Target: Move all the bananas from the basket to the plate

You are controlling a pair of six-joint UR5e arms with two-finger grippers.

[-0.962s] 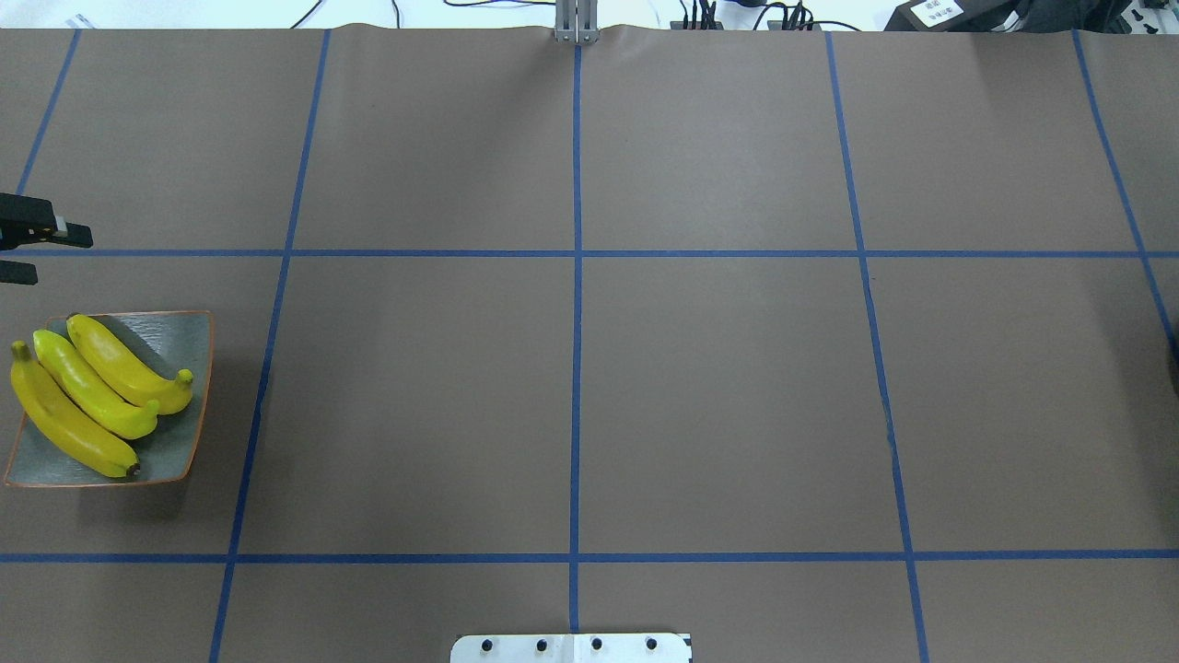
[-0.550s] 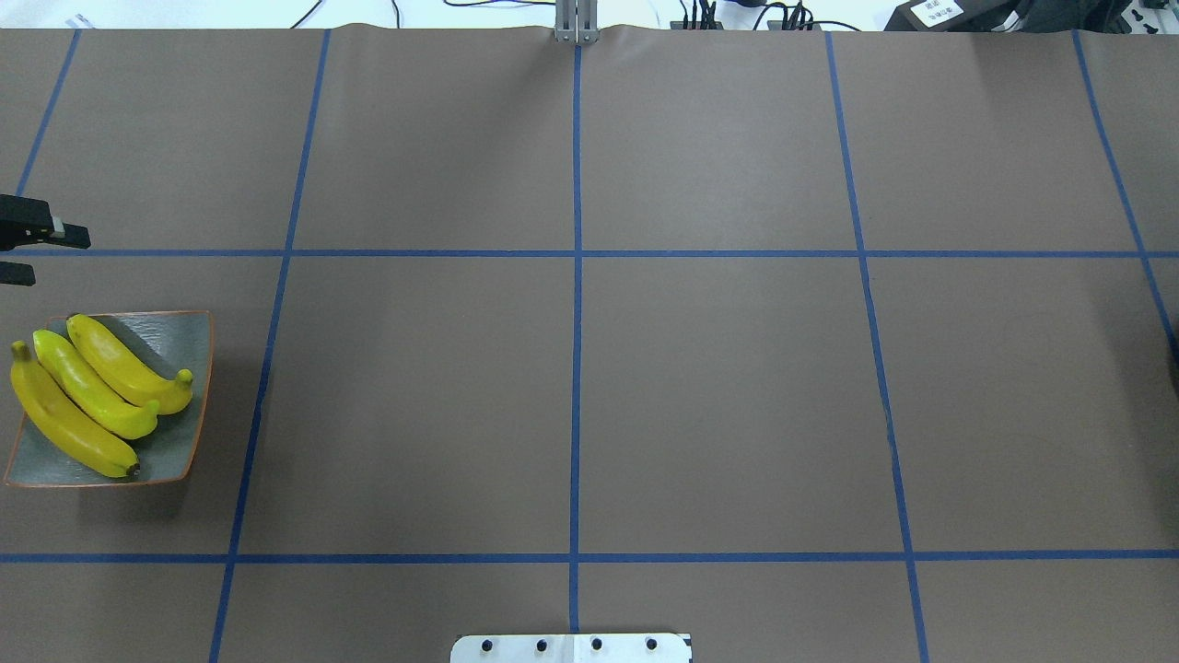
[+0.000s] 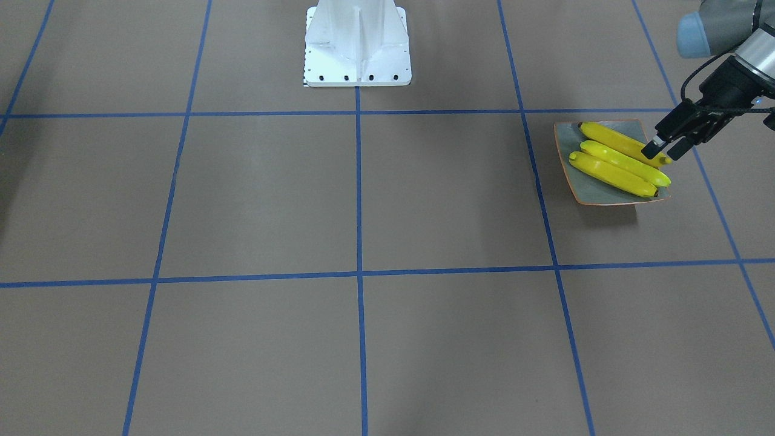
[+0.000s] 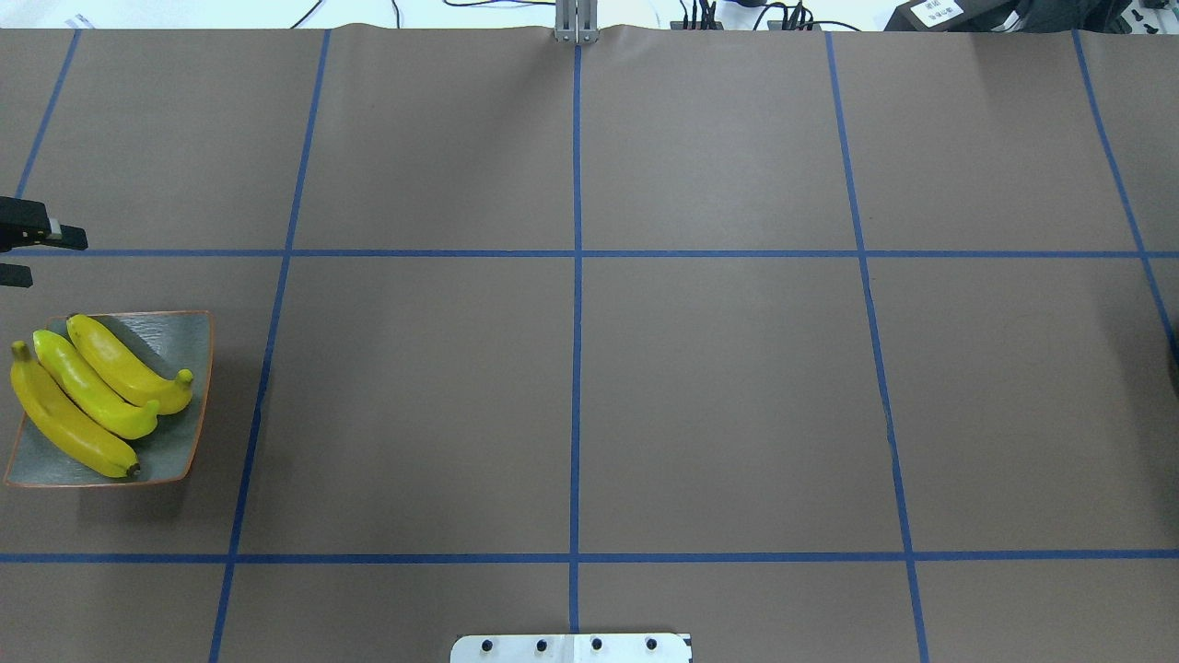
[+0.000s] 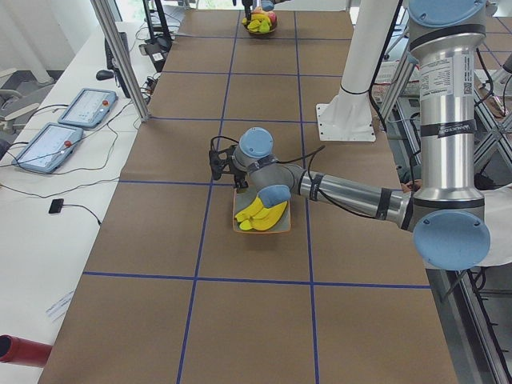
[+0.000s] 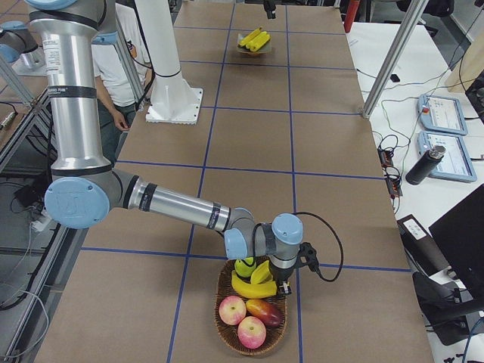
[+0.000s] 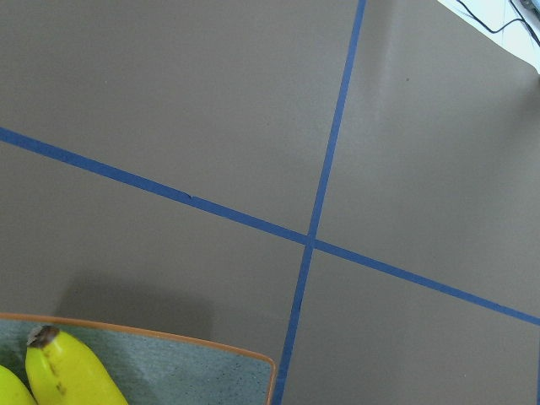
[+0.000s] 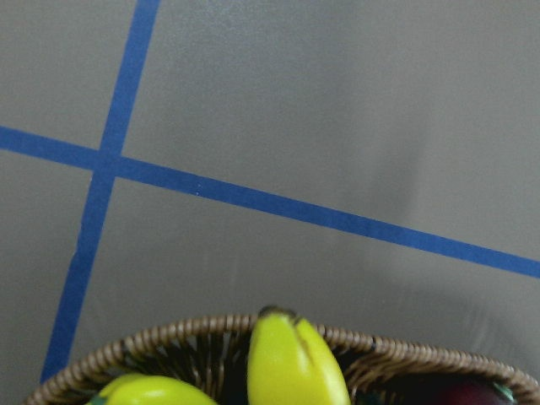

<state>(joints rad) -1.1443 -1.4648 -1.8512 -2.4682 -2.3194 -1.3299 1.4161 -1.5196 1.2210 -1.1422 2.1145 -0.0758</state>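
Note:
Three yellow bananas (image 4: 92, 396) lie side by side on the grey-blue plate (image 4: 180, 341) at the table's left end; they also show in the front view (image 3: 617, 160). My left gripper (image 4: 37, 255) is open and empty, just beyond the plate's far edge; in the front view (image 3: 664, 150) it hangs over the bananas' tips. Another banana (image 6: 253, 287) lies in the wicker basket (image 6: 219, 302) at the table's right end, its tip in the right wrist view (image 8: 291, 363). My right gripper (image 6: 283, 286) hovers over that basket; I cannot tell whether it is open or shut.
The basket also holds red-yellow apples (image 6: 232, 310) and a yellow-green fruit (image 6: 243, 266). The robot's white base (image 3: 357, 45) stands at the table's middle edge. Blue tape lines cross the brown table. A person (image 6: 125, 68) stands behind the robot.
My left gripper has drifted slightly toward the overhead view's left edge. The plate and its three bananas have not moved.

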